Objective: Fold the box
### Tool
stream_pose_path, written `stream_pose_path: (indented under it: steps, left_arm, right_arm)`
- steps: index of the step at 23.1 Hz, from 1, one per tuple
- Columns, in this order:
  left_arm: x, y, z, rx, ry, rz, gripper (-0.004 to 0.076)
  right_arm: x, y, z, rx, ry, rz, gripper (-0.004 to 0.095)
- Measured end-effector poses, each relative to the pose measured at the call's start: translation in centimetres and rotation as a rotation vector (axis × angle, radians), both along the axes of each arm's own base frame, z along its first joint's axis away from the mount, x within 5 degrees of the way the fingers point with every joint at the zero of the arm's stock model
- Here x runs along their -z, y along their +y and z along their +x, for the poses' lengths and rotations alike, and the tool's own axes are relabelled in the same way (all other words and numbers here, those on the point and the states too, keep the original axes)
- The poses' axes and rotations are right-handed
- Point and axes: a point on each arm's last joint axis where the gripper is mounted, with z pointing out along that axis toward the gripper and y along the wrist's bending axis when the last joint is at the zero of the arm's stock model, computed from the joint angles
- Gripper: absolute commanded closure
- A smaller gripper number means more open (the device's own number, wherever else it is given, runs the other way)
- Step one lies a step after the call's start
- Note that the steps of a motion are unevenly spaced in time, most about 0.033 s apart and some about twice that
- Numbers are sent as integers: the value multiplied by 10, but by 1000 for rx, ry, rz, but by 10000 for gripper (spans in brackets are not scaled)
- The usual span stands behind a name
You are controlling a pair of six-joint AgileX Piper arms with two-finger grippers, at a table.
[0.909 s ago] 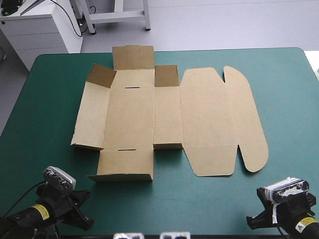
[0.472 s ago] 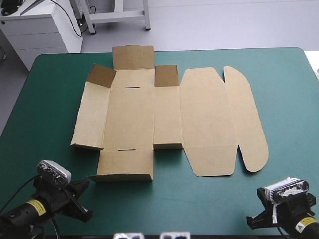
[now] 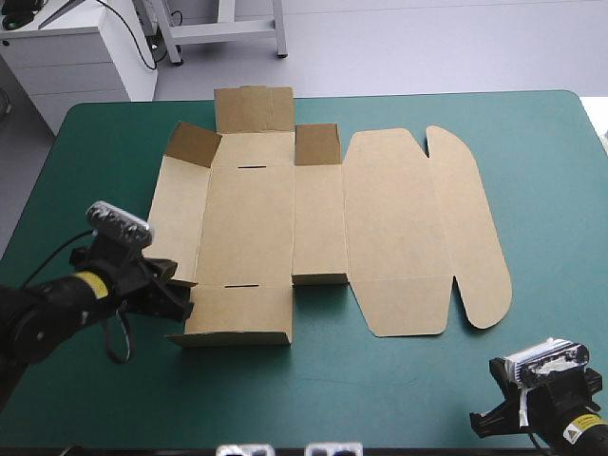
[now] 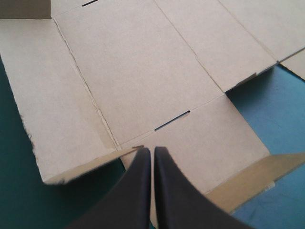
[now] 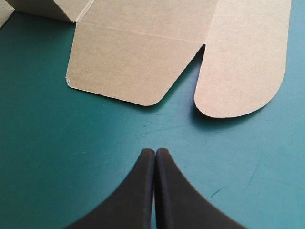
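Left gripper (image 4: 152,149), clenched like the right gripper (image 5: 155,150), has advanced to the mostly flat box (image 3: 252,218).

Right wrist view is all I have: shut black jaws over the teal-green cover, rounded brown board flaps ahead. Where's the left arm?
Observer: The left jaws are at the near-left corner of the brown cardboard box sheet, over the edge of its near flap.
Operator: Open or shut?
Observer: Shut. The narrow slot in the near fold lies just ahead of the tips.
Operator: Anything folded up yet?
Observer: The far flap stands upright at the sheet's far end.
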Motion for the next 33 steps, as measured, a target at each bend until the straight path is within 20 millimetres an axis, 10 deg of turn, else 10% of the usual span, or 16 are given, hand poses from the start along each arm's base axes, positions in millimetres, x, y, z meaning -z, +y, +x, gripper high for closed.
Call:
stream_pose_path:
  steps: [12, 22, 29, 33]
  left_arm:
    - [-12, 12, 128, 27, 230, -69, 706]
    - [8, 171, 155, -367, 290, -324, 706]
    - [36, 189, 172, -479, 402, -474, 280]
    - [54, 189, 182, -483, 457, -494, 225]
  right_arm:
    - [0, 0, 0, 0, 0, 0, 922]
    - [0, 0, 0, 0, 0, 0, 922]
    - [0, 0, 0, 0, 0, 0, 922]
    - [0, 0, 0, 0, 0, 0, 922]
